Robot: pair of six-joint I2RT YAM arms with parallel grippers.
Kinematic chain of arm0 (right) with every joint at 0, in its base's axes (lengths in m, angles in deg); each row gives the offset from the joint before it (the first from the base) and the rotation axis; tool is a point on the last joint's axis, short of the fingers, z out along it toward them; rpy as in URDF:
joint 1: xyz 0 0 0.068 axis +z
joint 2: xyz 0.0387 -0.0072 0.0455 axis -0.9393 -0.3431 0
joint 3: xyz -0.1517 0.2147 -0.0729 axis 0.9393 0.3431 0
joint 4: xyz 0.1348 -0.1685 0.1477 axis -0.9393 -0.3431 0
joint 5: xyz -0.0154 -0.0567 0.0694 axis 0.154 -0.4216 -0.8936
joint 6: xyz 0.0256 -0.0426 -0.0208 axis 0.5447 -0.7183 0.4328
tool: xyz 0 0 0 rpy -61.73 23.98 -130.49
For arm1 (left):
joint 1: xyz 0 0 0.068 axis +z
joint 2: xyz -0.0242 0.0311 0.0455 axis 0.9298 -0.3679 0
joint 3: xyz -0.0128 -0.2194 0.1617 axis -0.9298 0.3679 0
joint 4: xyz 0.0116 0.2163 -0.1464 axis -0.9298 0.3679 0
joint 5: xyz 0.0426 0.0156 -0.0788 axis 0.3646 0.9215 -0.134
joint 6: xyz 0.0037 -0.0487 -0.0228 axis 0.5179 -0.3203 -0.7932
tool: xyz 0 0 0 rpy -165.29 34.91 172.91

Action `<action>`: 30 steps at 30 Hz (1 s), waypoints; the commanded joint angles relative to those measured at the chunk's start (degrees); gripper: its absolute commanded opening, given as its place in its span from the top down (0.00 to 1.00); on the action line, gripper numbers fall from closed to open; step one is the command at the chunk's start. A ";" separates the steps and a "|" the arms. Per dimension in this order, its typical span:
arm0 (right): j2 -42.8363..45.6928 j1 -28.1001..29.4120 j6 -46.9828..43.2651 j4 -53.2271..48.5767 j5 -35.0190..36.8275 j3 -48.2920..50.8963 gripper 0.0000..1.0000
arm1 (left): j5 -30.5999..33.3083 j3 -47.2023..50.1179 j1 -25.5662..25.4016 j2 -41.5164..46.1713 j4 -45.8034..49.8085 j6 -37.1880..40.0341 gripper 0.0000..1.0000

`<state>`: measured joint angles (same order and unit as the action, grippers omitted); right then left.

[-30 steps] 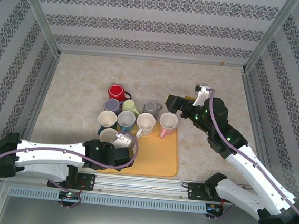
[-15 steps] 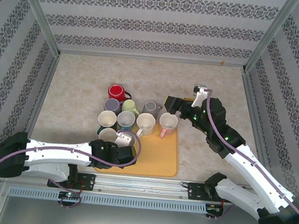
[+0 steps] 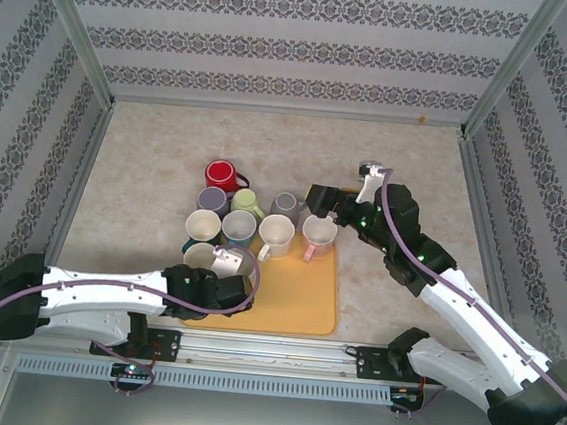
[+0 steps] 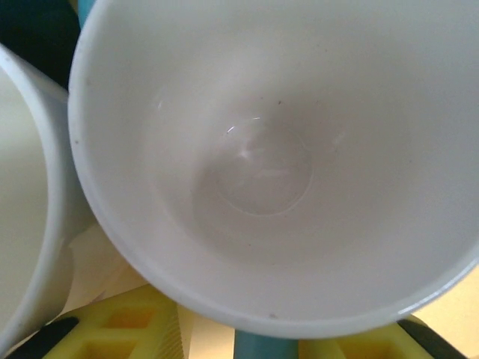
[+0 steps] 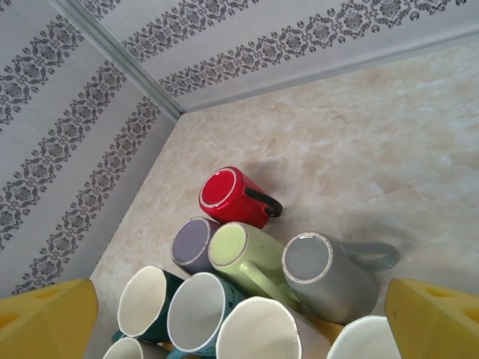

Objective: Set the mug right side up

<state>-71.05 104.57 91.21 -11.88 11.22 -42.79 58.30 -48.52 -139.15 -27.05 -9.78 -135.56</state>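
The right gripper (image 3: 315, 197) has edged left, spread wide, toward the inverted grey mug (image 3: 286, 205) at frame centre; straddle its body squarely. Of the left gripper (image 4: 239, 345) I cannot tell.

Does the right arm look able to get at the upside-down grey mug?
Probably yes. The right gripper is open, close by the grey mug, whose handle side faces bare table. The green mug crowds its other side, so a finger may fit tightly there.

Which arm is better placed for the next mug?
Likely right: the right gripper, open, hovers beside the upside-down grey mug; the left gripper is at an upright mug on the tray.
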 commanded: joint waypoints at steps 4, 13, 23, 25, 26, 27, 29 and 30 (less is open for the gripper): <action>-0.06 0.04 -2.00 1.37 -2.84 0.86 0.02 | -0.05 0.18 0.78 4.06 -1.68 1.43 0.60; -1.78 -0.10 -3.43 0.40 -4.39 -0.35 0.02 | -4.47 -3.15 0.70 6.67 2.29 2.97 0.60; -10.66 0.28 -16.46 -10.52 -7.69 -11.71 0.02 | -11.06 -13.44 11.12 16.74 13.65 11.07 0.56; -14.18 1.16 -21.19 -13.65 -7.87 -14.97 0.02 | -18.12 -14.19 17.71 16.65 11.85 14.87 0.56; -16.61 1.50 -23.31 -15.84 -7.79 -17.22 0.03 | -21.24 -14.90 20.98 15.76 10.81 16.83 0.56; -19.14 1.93 -24.94 -17.97 -7.33 -19.37 0.03 | -23.95 -15.90 23.72 14.58 9.70 18.85 0.56; -23.32 2.92 -27.81 -20.58 -6.40 -22.73 0.03 | -26.76 -18.15 28.41 11.68 8.46 21.98 0.57; -25.38 3.43 -29.03 -21.48 -6.13 -24.24 0.03 | -27.15 -19.28 30.37 10.59 7.68 23.26 0.57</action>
<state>-92.49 106.71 69.83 -26.77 5.25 -63.92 38.52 -65.18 -112.73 -13.66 -0.55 -120.04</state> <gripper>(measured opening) 0.971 0.430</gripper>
